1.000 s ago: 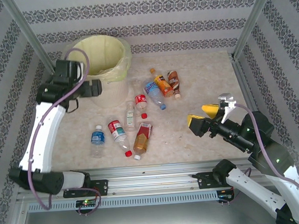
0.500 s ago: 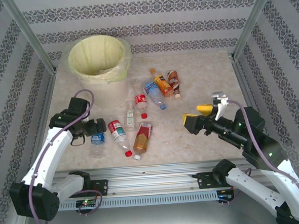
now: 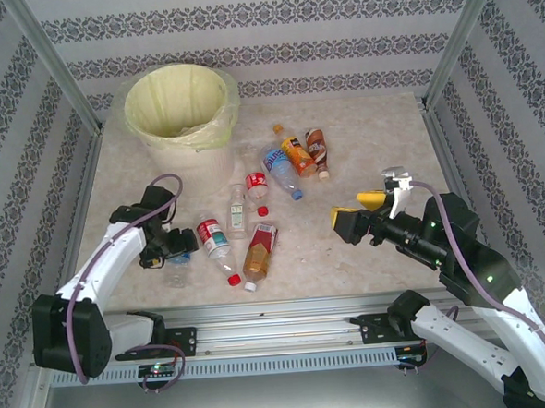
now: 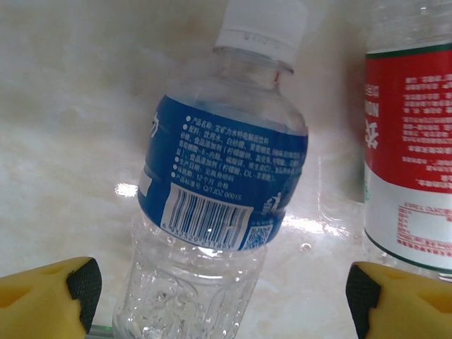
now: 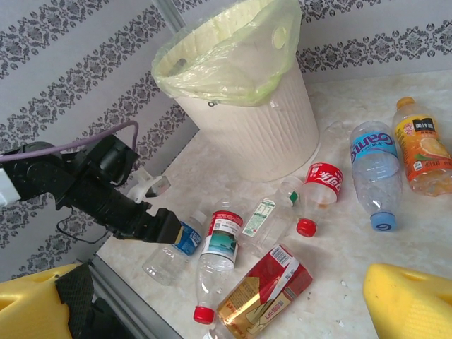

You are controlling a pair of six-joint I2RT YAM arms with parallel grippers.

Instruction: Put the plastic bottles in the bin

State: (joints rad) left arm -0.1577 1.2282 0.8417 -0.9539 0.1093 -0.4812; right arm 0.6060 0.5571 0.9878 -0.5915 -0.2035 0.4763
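The bin [image 3: 176, 113] stands at the far left, a white bucket lined with a pale yellow-green bag. Several plastic bottles lie on the marble table. My left gripper [image 3: 176, 248] is low over a small blue-label bottle [image 4: 222, 176] with a white cap. Its yellow fingers [image 4: 49, 293] stand either side of the bottle's clear lower body, open and apart from it. A red-label bottle [image 4: 409, 141] lies just to the right. My right gripper [image 3: 361, 212] hovers open at mid-right with nothing between its fingers.
Near the left gripper lie a red-capped bottle [image 3: 217, 247], a green-label bottle [image 3: 237, 211], a red cola bottle [image 3: 256, 185] and a red-gold bottle [image 3: 259, 251]. Further back lie blue-label [image 3: 278, 167], orange [image 3: 297, 153] and brown [image 3: 316, 150] bottles. Patterned walls enclose the table.
My left arm has swung down from beside the bin to the blue-label bottle near the front left. Its jaws have narrowed a little. The right gripper has edged left.
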